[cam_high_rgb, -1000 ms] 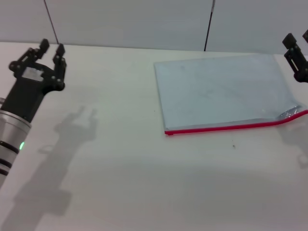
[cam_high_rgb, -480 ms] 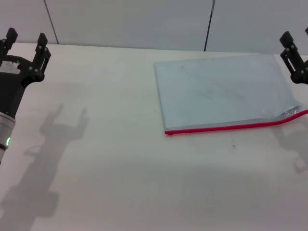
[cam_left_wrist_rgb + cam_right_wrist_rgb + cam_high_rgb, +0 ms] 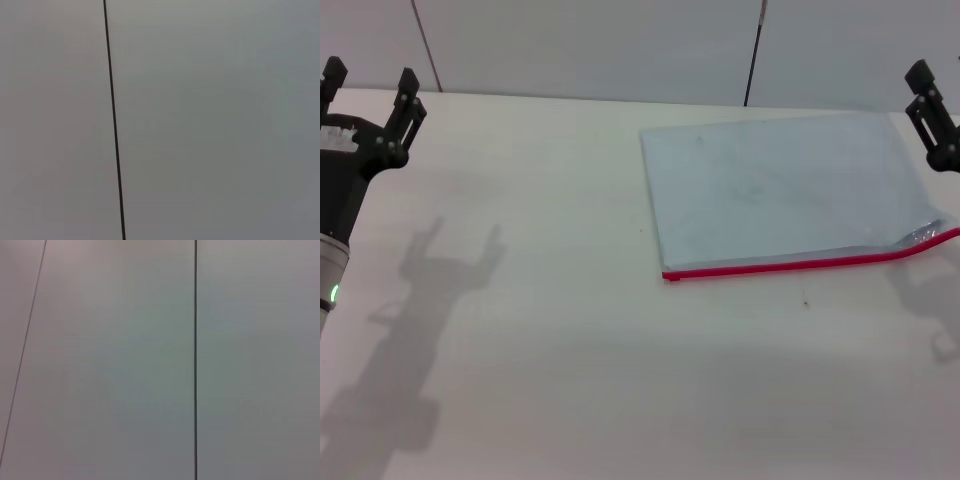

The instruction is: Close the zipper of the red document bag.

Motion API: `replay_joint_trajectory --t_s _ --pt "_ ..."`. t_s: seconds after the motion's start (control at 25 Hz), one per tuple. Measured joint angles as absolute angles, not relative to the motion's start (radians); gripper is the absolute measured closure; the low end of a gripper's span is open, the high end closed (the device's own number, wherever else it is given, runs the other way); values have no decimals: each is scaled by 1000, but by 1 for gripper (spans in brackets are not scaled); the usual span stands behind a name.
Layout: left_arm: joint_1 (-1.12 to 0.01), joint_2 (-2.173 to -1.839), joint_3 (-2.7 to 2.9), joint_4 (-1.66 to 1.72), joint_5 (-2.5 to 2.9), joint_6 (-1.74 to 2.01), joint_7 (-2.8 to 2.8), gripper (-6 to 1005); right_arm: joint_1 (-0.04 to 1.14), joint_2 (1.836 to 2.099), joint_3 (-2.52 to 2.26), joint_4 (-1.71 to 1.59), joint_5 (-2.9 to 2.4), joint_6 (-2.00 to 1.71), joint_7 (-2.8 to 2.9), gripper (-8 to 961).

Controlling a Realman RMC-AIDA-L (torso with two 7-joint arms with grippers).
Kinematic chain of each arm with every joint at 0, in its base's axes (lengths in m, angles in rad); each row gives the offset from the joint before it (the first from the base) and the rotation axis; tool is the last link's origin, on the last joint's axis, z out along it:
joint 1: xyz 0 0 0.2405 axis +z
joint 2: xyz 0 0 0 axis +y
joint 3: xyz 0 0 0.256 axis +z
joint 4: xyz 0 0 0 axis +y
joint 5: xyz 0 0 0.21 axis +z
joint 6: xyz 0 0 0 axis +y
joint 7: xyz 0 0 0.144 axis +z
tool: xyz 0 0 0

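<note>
The document bag [image 3: 780,185] lies flat on the white table [image 3: 570,350], right of centre in the head view. It is translucent pale blue-grey. The zipper [image 3: 780,265] is the bright red strip along its near long edge. At the right end that edge lifts and the bag mouth [image 3: 920,236] gapes a little. My left gripper [image 3: 370,80] is open and raised at the far left, well away from the bag. My right gripper [image 3: 950,95] sits at the right border beside the bag's far right corner, open and partly cut off. Both wrist views show only grey wall.
A grey panelled wall [image 3: 620,45] with dark seams rises behind the table's back edge. The left arm's shadow [image 3: 450,260] falls on the tabletop. A small dark speck [image 3: 806,301] lies just in front of the zipper.
My left arm has swung left and back toward the table's far left corner, then nearly stopped. The right gripper has edged slightly right. The bag has not moved.
</note>
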State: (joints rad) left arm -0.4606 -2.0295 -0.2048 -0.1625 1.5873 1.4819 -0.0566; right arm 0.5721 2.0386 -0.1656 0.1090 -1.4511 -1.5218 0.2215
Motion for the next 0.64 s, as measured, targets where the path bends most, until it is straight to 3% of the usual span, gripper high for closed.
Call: replay_joint_trajectory --t_s 0.64 --pt "-460 -2029 -204 -167 1588 1483 -57 223 560 2039 -166 111 -1451 -1547 223 351"
